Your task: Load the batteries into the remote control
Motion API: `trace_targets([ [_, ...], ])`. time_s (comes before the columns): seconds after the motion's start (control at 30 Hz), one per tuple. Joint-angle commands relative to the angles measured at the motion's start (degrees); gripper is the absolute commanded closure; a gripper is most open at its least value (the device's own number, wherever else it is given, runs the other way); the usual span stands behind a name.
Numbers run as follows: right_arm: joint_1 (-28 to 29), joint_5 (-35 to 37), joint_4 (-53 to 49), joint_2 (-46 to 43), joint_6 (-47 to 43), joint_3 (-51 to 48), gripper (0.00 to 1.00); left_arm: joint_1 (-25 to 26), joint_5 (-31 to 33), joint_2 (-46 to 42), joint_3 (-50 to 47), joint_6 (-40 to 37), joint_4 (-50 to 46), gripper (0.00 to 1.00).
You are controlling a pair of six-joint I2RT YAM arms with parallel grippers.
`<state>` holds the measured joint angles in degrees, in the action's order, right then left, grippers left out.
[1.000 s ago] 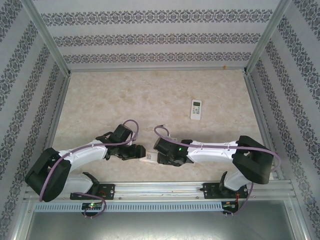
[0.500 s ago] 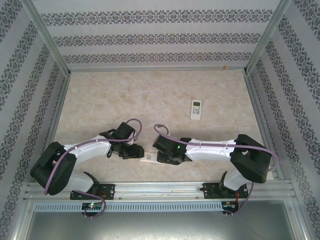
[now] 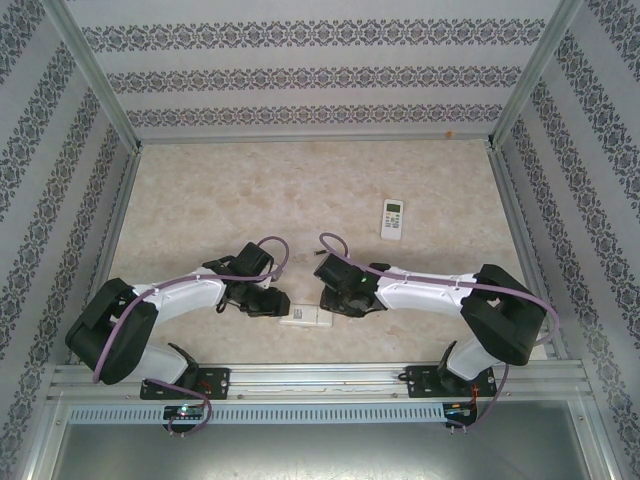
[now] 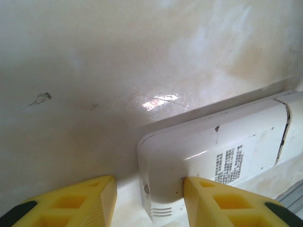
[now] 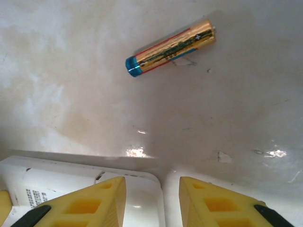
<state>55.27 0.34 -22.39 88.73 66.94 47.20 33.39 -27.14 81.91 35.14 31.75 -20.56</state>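
Observation:
A white remote control (image 3: 305, 318) lies back side up near the table's front edge, between my two grippers. In the left wrist view its rounded end (image 4: 189, 156) with a printed label sits between my yellow fingers. The right finger (image 4: 208, 198) touches the remote's edge and the left finger stands apart from it, so the left gripper (image 4: 149, 201) is open. My right gripper (image 5: 152, 201) is open over the remote's other end (image 5: 57, 179), holding nothing. One of the batteries (image 5: 171, 47), gold with a blue end, lies on the table beyond the right fingers.
A second white remote (image 3: 392, 219) with a small screen lies face up farther back on the right. The marble-patterned table (image 3: 250, 190) is fenced by metal rails and patterned walls. The front rail (image 3: 320, 378) runs just in front of the near remote.
The left jaws have narrowed around the remote's end. The right gripper has drawn back off the remote toward the table's far side, uncovering more of it.

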Motion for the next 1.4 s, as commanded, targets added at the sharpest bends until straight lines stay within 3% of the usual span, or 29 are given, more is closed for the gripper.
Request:
trace_targets([
  [0.0,0.2,-1.7,-0.1,1.1,-1.4,1.3,0.64,2.0,2.7,4.7,-2.4,-1.1,4.7,0.57],
  [0.4,2.4,-0.4,-0.8,-6.8,1.1,-2.8,0.63,2.0,0.9,3.8,-3.1,0.7,6.5,0.57],
  [0.6,3.8,-2.1,1.4,-2.7,1.3,-3.4,0.66,2.1,0.7,4.3,-2.8,0.9,6.7,0.57],
  [0.73,4.8,-1.7,1.1,0.9,0.8,-2.2,0.75,2.1,0.3,4.9,-2.7,1.0,7.0,0.57],
  [0.93,6.1,-3.2,2.8,4.2,1.5,-0.4,0.80,2.4,-2.7,6.0,-2.8,1.3,8.9,0.57],
  [1.1,7.0,-7.6,16.0,5.2,4.7,-1.2,0.80,3.1,-4.6,6.8,-3.1,3.5,13.2,0.57],
  [1.17,7.1,-4.3,14.5,1.8,3.3,-1.6,0.78,3.1,-3.0,5.9,-3.5,4.6,13.8,0.56],
  [1.23,7.2,3.5,8.0,-4.1,-3.1,-1.4,0.75,3.0,0.0,3.1,-4.3,5.5,13.6,0.48],
  [1.3,7.3,11.6,3.7,-10.5,-13.5,-1.7,0.61,2.7,3.6,-1.7,-4.9,6.8,13.0,0.37],
  [1.37,7.1,13.7,4.2,-15.6,-26.3,-2.3,0.45,2.1,5.8,-6.4,-5.0,8.0,12.0,0.26],
])
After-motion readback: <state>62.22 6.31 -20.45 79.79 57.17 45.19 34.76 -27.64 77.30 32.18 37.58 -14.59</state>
